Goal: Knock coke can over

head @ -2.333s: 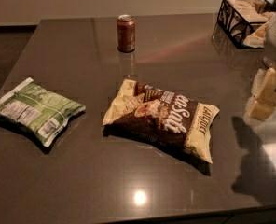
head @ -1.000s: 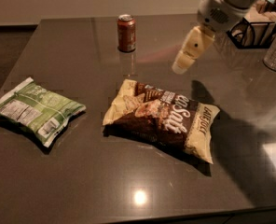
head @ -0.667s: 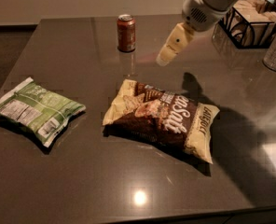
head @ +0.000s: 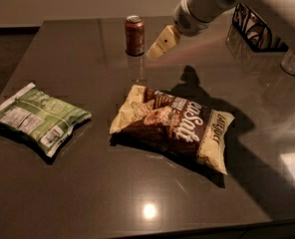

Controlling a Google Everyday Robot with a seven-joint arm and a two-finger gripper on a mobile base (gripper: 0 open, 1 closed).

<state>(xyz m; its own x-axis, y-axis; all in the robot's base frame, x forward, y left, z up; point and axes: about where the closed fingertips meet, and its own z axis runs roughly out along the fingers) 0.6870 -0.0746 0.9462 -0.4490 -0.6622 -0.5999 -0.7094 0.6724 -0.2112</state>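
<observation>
Hovering low over the far part of the dark, glossy tabletop (head: 87, 193), the cream-coloured gripper (head: 160, 45) hangs at the end of the white robot arm (head: 207, 4), which comes in from the far right corner. The gripper tip points down and leftward, just beside the small red-brown metal coke can (head: 134, 35) with its silver rim. The can stands upright near the middle of the far edge, apparently apart from the gripper, though contact cannot be ruled out from this angle. Whether the gripper is open or closed cannot be told here; nothing is seen in its hold.

The slanted pose at roughly can-top height suits a sideways push rather than a grasp, so the step in hand looks like the final approach before a nudge, and the can is not yet tipped. A push from the right would likely topple it toward the left edge, where it could roll.

The brown-and-cream crinkled chip bag (head: 175, 126) lies flat near the tabletop's centre and the green foil snack bag (head: 38, 117) near the left edge, both well apart from the can. A black wire basket (head: 254, 29) sits at the far right corner, behind the arm.
</observation>
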